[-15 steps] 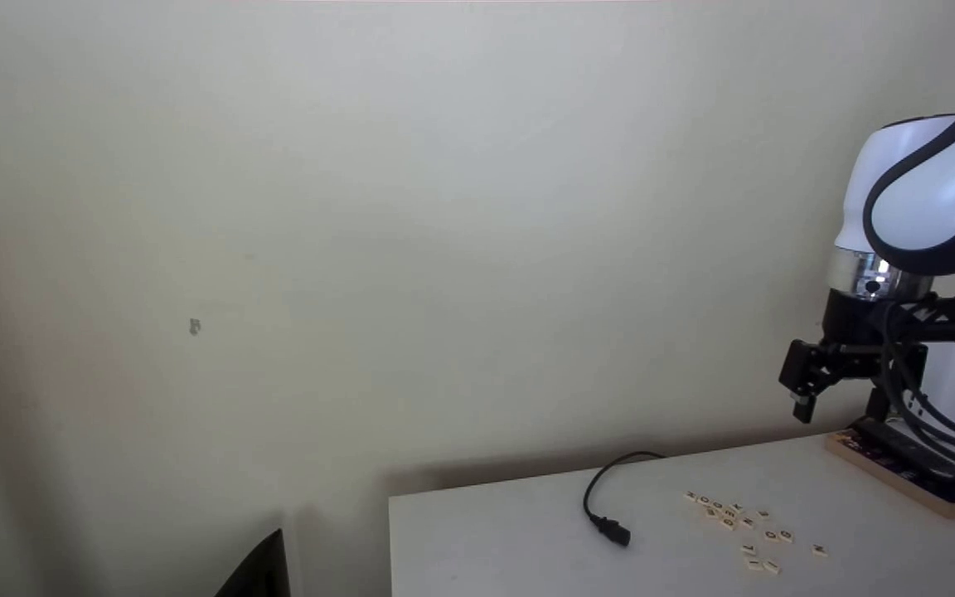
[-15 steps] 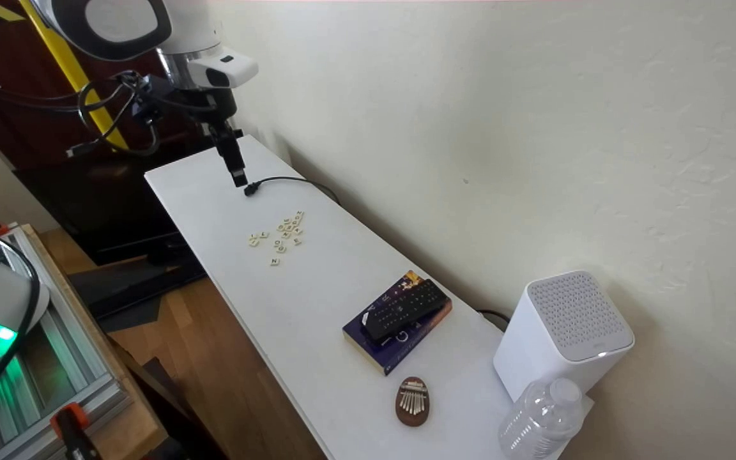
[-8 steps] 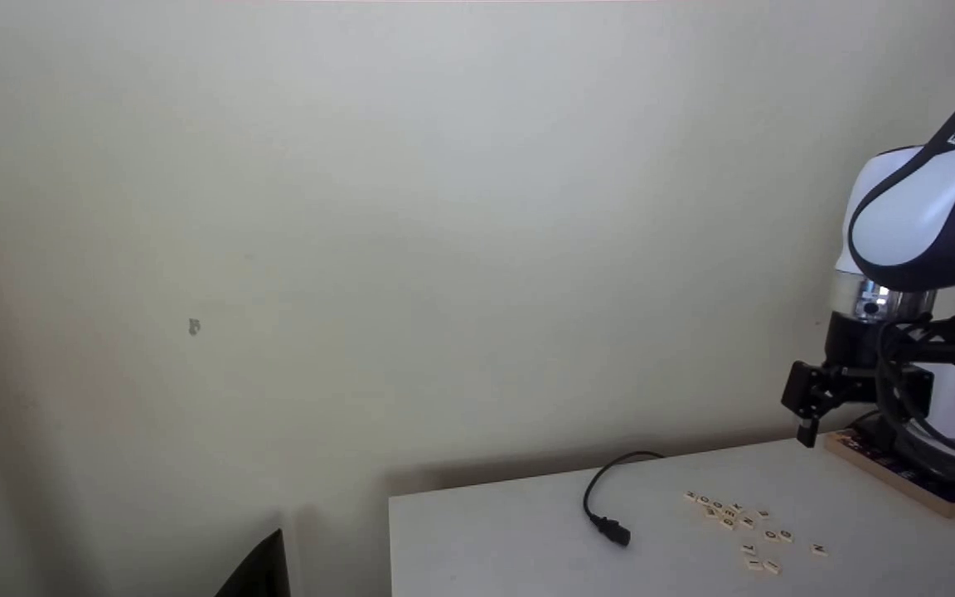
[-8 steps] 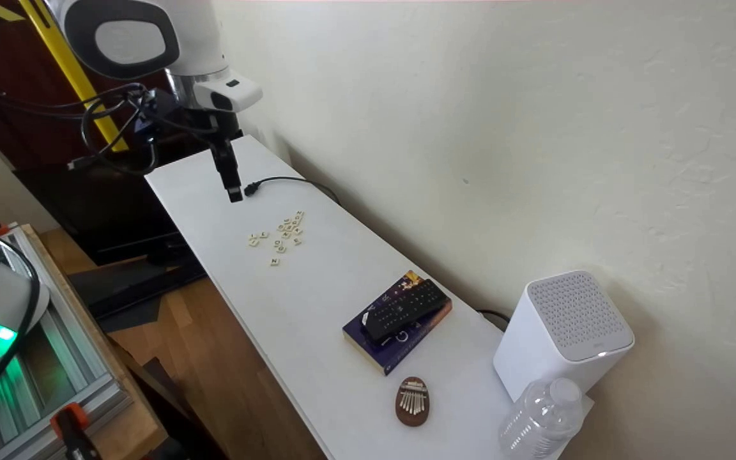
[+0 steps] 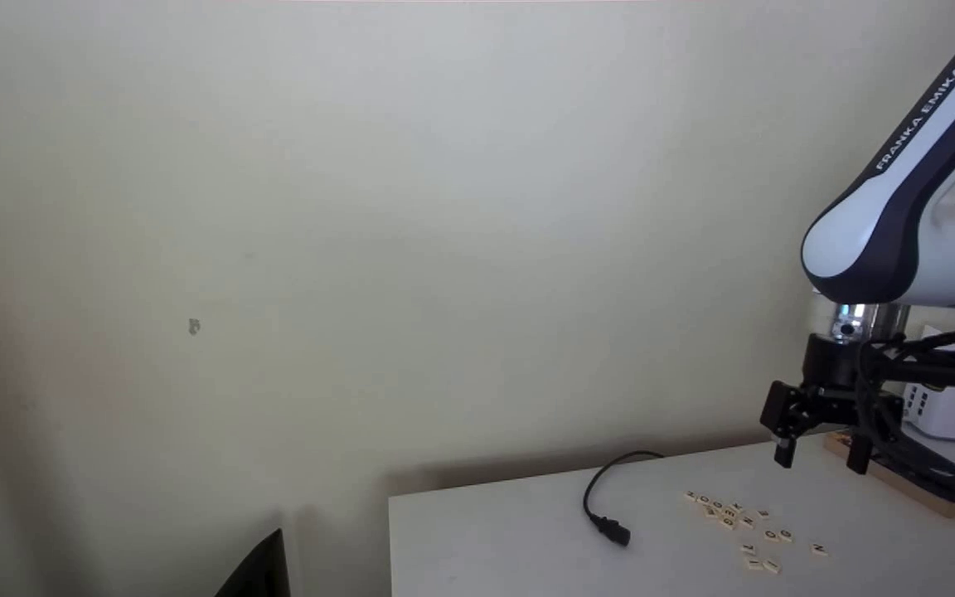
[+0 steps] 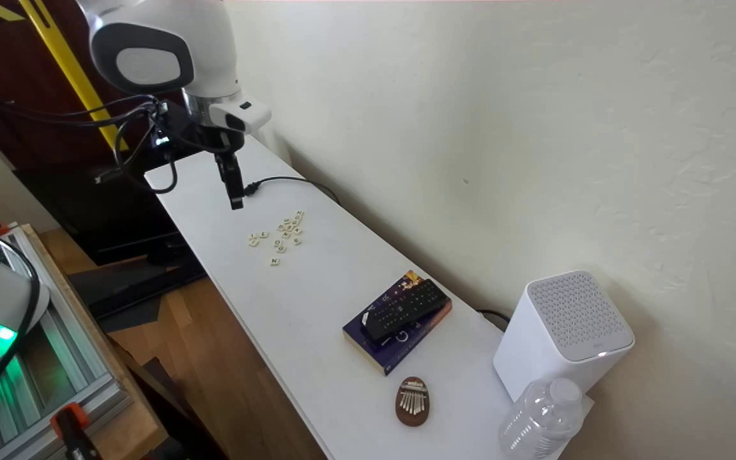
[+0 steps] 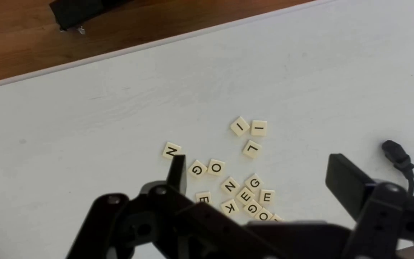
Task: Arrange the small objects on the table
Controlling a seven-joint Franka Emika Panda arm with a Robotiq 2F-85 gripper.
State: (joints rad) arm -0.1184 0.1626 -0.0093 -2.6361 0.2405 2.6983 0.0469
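The claw (image 7: 257,165) is spread wide and holds nothing; it points down above the table (image 7: 120,126), probably to leave room for picking. The tiles (image 7: 230,186) lie flat there, some touching, some apart, so I judge the arranging not yet done. The plug (image 7: 395,154) lies well apart, perhaps because it is not needed.

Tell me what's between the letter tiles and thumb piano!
In an exterior view, a book with a remote control on top lies between the letter tiles and thumb piano.
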